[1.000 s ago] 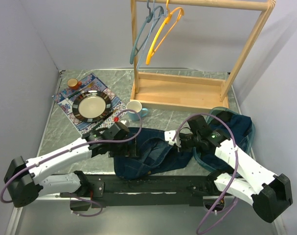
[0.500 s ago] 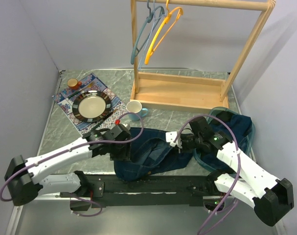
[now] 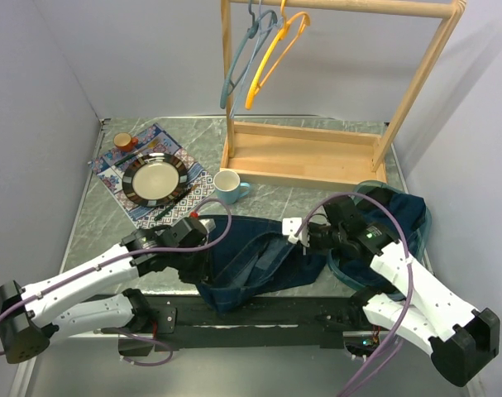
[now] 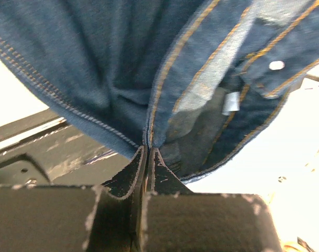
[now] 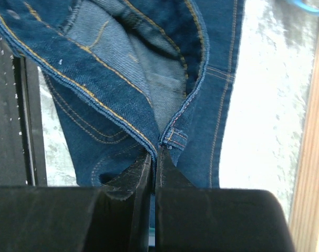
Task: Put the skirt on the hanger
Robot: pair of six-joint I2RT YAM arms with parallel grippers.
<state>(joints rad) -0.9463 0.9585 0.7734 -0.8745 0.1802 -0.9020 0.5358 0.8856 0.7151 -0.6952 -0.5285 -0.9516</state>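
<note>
Denim skirt (image 3: pixel 263 256) draped on table (image 3: pixel 110 227); left end effector (image 4: pixel 147 153) clamped on a seam, right end effector (image 5: pixel 156 151) pinching what looks like waistband.

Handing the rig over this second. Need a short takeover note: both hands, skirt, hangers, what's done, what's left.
Left hand: shut on the denim skirt, pinching a seam at its left end.
Right hand: shut on the skirt's waistband edge, at its right end.
Skirt: spread between the two hands at the table's near side.
Teal hanger and yellow hanger: bare, on the wooden rack at the far side.
Done: both grasps.
Left: getting the skirt onto a hanger.
</note>
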